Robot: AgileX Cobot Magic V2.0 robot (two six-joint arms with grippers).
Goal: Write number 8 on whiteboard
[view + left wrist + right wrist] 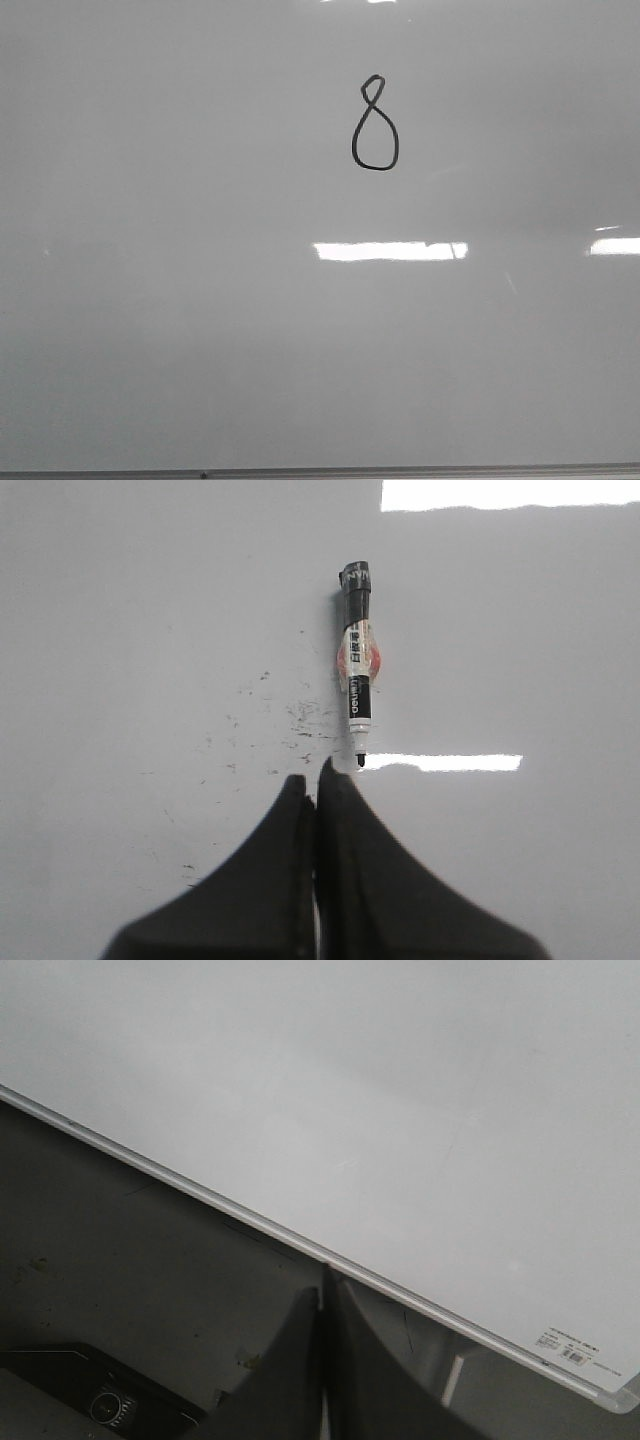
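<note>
A black hand-drawn number 8 [375, 125] stands on the whiteboard [200, 300], right of centre and toward the top in the front view. No gripper shows in the front view. In the left wrist view a marker [358, 665] is stuck to the upright whiteboard [130, 630], uncapped tip toward my left gripper [314, 777]. That gripper is shut and empty, its tips just short of the marker tip. My right gripper [323, 1290] is shut and empty, over the dark surface at the whiteboard [400, 1090] frame edge.
Small black ink specks [300, 720] mark the board near the marker. Bright light reflections [390, 250] lie across the board. The board's grey frame [250, 1222] runs diagonally in the right wrist view, with a dark device [110, 1400] beyond it and a label [568, 1348] at the corner.
</note>
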